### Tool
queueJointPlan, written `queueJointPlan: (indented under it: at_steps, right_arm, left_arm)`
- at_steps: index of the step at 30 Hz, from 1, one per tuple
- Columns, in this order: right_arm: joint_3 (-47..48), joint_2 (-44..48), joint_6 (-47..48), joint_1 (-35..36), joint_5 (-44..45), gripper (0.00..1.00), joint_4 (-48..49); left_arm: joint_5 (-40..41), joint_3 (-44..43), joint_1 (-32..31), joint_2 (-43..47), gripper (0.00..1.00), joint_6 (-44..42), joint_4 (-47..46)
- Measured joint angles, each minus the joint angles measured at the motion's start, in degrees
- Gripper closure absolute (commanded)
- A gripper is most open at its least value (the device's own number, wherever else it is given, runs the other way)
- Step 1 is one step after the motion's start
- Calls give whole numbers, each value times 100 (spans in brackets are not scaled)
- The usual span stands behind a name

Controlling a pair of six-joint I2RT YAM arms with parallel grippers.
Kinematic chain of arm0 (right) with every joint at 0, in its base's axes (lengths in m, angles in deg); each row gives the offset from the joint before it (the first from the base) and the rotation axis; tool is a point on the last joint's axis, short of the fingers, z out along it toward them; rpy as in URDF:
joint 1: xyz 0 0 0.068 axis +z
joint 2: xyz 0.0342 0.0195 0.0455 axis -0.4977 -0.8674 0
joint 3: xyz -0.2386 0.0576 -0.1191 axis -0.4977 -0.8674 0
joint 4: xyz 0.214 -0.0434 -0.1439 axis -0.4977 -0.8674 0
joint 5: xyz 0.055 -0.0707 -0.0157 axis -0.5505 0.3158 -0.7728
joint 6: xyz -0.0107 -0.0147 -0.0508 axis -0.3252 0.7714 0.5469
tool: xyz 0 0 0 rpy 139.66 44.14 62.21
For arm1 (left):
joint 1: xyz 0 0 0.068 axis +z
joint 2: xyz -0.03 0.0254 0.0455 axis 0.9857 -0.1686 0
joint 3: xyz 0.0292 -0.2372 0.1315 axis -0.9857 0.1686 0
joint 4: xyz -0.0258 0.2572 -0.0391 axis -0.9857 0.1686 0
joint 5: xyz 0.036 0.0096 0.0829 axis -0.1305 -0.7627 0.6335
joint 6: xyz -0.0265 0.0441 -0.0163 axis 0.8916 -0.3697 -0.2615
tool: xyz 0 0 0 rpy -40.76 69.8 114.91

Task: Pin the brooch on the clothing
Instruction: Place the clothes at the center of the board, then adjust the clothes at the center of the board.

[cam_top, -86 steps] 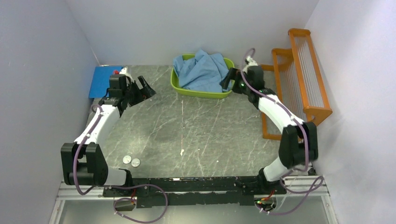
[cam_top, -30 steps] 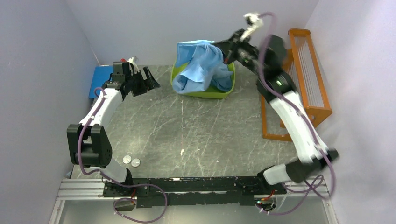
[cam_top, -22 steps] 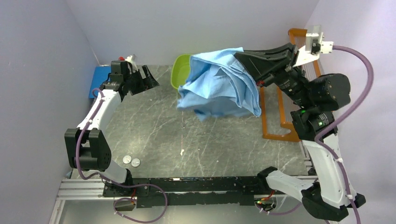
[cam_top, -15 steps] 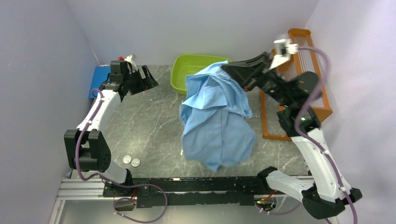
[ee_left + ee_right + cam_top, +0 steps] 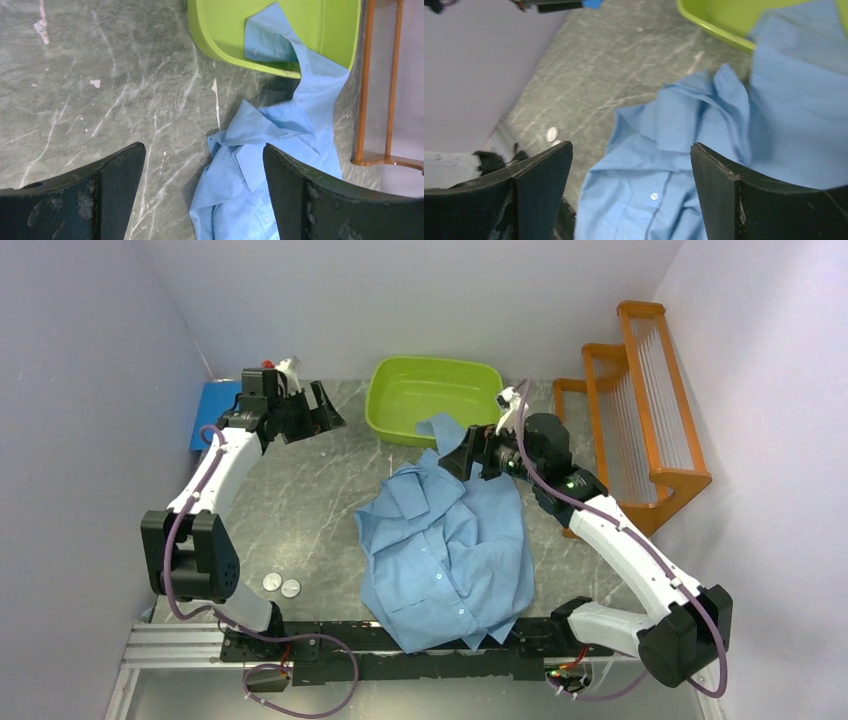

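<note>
1. Since the frame half a second back, the shirt (image 5: pixel 445 550) has left the right claw (image 5: pixel 462 450) and come down out of the air. It now lies spread on the table (image 5: pixel 320 510), and the right arm hangs high over the cloth's far edge.
2. A blue pad (image 5: pixel 215 410) lies flat to the left of the left claw (image 5: pixel 318 410), by the left wall.
3. The left claw hangs over the far left part of the table with its jaws wide apart and nothing between them. In its own wrist view (image 5: pixel 202 150), bare stone shows between the fingers.
4. Two small round discs (image 5: pixel 281 586) lie side by side, well nearer the arm bases than the left claw. What they are cannot be told.
5. The shirt (image 5: pixel 260 165) lies to the right of the left claw and nearer the bases. Its button front faces up, its collar end lies toward the right claw, and its hem reaches the table's near edge.
6. One sleeve (image 5: pixel 440 428) runs just left of the right claw and over the near rim of the green tub (image 5: pixel 430 390), which stands just beyond that claw. In the left wrist view the cuff (image 5: pixel 270 42) lies inside the tub (image 5: pixel 225 25).
7. The right claw (image 5: pixel 631 147) has its jaws wide apart and no cloth pinched. The collar and a button of the shirt (image 5: pixel 664 140) lie below, between the fingers.
8. An orange rack (image 5: pixel 650 410) stands to the right of the right claw, along the right wall.
</note>
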Motion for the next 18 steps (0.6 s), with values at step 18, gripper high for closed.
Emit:
queueJointPlan:
  at_steps: [18]
  right_arm:
    - [160,-2559,-37,-1757,1207,3,-197]
  left_arm:
    - [380,-726,-859,-966,6,-730,881]
